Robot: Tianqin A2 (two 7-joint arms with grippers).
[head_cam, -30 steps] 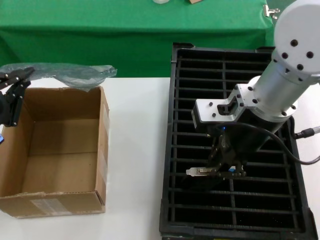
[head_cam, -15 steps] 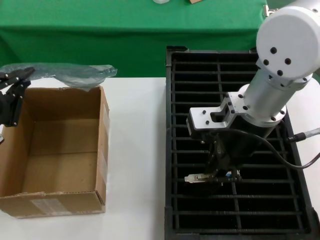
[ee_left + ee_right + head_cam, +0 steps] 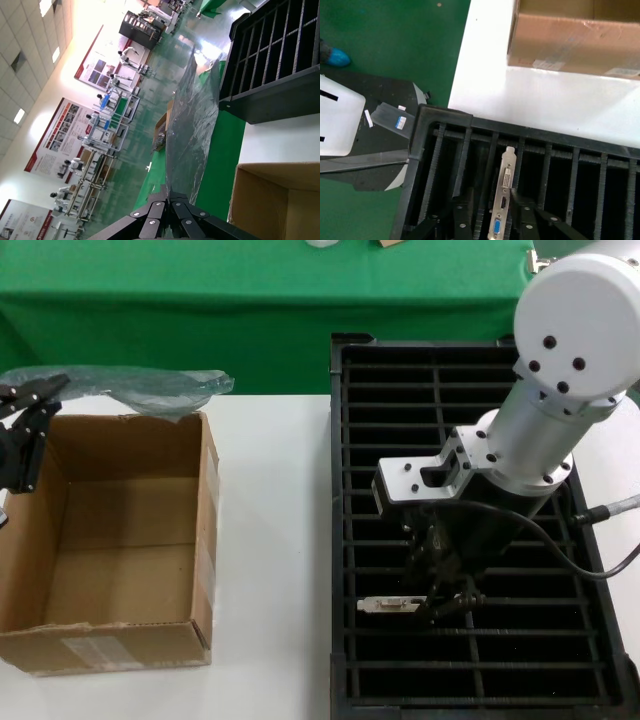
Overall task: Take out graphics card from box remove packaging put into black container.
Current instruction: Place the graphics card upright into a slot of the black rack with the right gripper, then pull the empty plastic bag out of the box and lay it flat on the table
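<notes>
Since a moment ago the right gripper [image 3: 440, 602] has dropped lower into the black container [image 3: 345, 540], and the silver bracket of the graphics card [image 3: 392, 604] now sits nearer the container's left wall — this is the last step, seating the card in a slot. From the right wrist, the gripper's fingers are opening on either side of the card, with the bracket and its blue port standing clear between two ribs. At the far corner of the empty box [image 3: 205, 500] the left gripper [image 3: 25, 405] is pinched shut on the bag [image 3: 150, 388], held above the bench [image 3: 270, 540]. Next, I'd judge, the gripper must go straight up from between the ribs once the fingers have parted — any tilt could catch the bracket.
</notes>
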